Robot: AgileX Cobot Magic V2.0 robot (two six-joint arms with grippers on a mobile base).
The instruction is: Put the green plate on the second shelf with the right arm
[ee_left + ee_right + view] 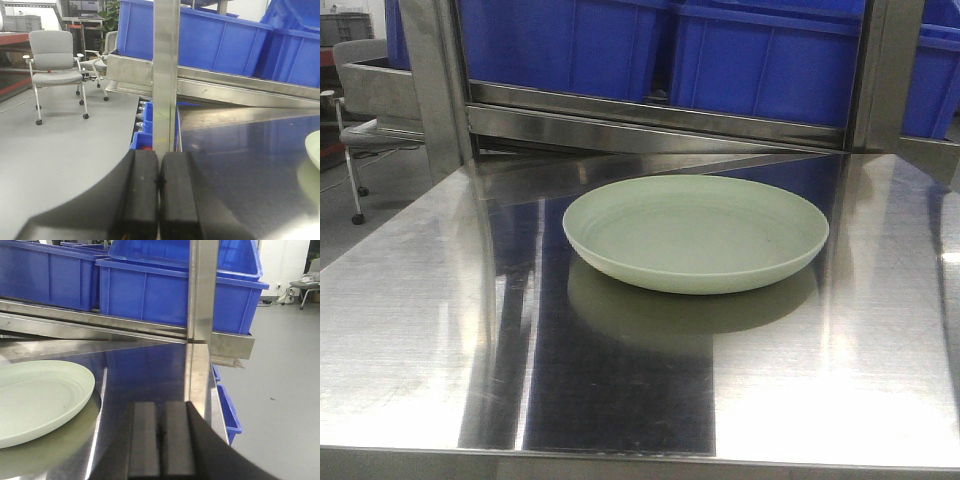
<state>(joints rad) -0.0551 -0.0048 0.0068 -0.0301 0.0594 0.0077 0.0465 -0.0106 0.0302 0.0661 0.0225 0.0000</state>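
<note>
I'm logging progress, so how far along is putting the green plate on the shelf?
The plate lies flat on a steel shelf below the blue bins. Nothing is in hand: both the right hand and left hand are shut and empty. Whether a move is left, I cannot tell.

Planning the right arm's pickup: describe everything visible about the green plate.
The green plate is round, shallow and pale sage green, with a matte, plastic-looking finish. It has a low upturned rim and faint concentric rings inside. It is empty, looks intact, and lies flat, right side up, on the shiny stainless-steel surface, near the middle and toward the back, in front of the blue bins. Only that surface touches it; its reflection shows beneath.
</note>
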